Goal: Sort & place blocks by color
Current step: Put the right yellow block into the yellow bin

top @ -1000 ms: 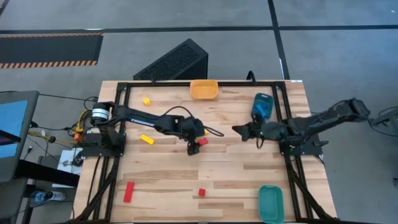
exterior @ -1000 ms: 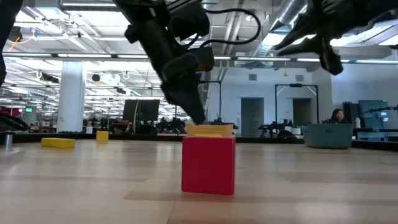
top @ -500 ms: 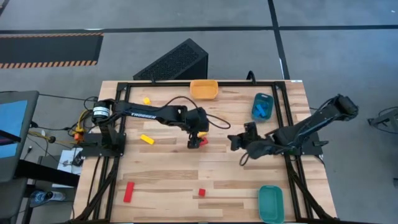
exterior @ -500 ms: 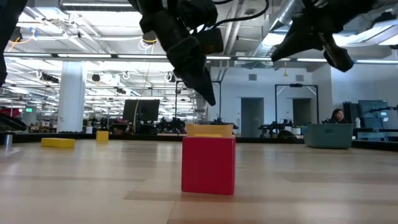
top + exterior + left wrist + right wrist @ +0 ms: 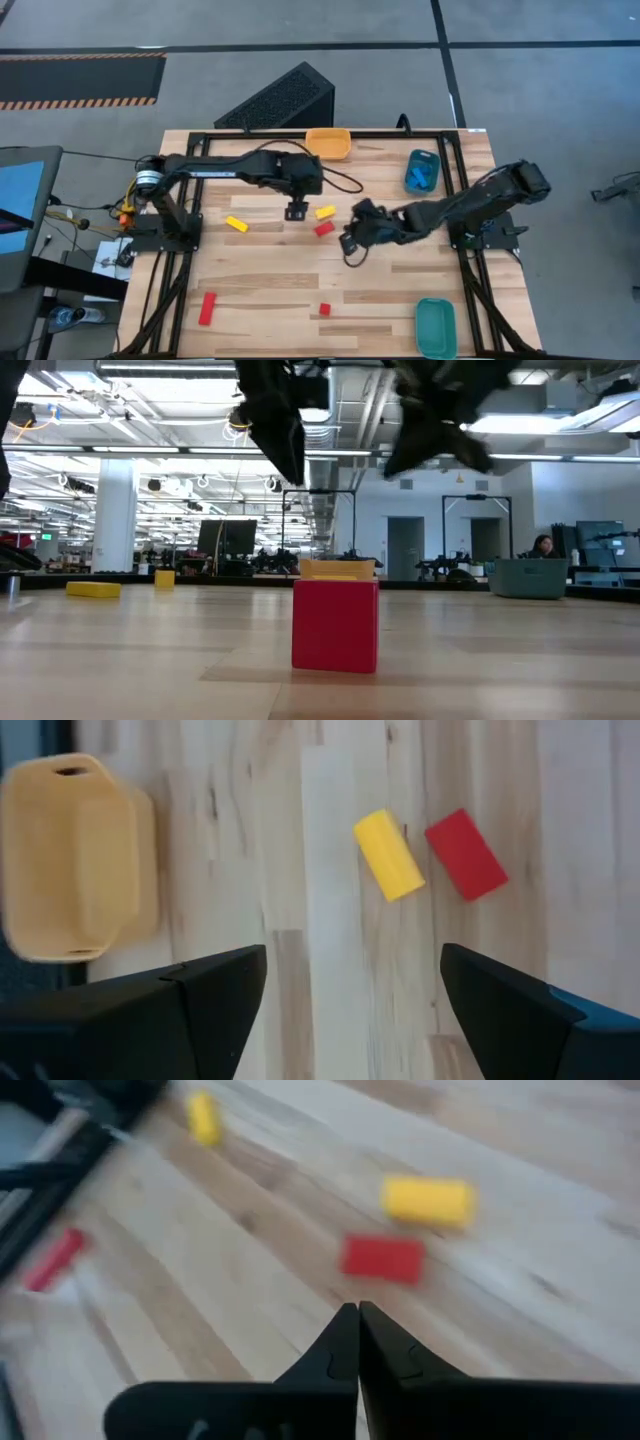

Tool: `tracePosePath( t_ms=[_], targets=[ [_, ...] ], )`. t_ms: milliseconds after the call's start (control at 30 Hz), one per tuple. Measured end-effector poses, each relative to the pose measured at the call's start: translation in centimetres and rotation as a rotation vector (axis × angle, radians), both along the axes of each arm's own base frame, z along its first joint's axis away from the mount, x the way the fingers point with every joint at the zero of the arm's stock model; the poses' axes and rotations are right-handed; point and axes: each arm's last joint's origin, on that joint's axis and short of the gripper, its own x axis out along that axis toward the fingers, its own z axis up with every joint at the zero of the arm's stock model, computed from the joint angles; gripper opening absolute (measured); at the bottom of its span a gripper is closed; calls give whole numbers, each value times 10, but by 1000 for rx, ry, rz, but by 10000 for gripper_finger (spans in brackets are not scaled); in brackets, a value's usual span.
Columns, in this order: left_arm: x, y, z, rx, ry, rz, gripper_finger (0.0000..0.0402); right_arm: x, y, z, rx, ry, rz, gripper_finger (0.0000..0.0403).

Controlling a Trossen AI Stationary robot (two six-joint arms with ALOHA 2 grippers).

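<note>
The pale wooden plank surface (image 5: 400,285) is lying under a black frame; beyond it the low view is showing a bright hall with ceiling lights. Nearest the front edge, a red bar block (image 5: 207,308) and a small red cube (image 5: 324,310) are resting well apart. At mid-surface, a red block (image 5: 323,229) is lying just beside a yellow block (image 5: 325,212). The right gripper (image 5: 347,243) is hovering near them, fingers pressed together, empty. The left gripper (image 5: 296,211) is hanging spread wide, empty. Farther back, an orange plastic tray (image 5: 328,144) is sitting.
</note>
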Motion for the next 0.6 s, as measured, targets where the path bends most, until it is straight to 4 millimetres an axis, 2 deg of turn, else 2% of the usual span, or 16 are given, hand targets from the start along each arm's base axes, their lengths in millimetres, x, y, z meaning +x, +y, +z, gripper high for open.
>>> tracePosePath(
  t_ms=[233, 400, 500, 600],
  targets=[
    [-52, -5, 25, 8, -159, 38, 267, 50, -18, 12, -126, -64, 134, 13],
    [-90, -4, 22, -5, -299, 67, 235, 77, -16, 19, -284, -29, 323, 5],
    [-108, -6, 18, -97, -382, 45, 217, 92, -12, 20, -389, -9, 433, 6],
    [-119, -10, 16, -194, -478, 27, 199, 100, -17, 19, -419, 15, 447, 6]
  ],
)
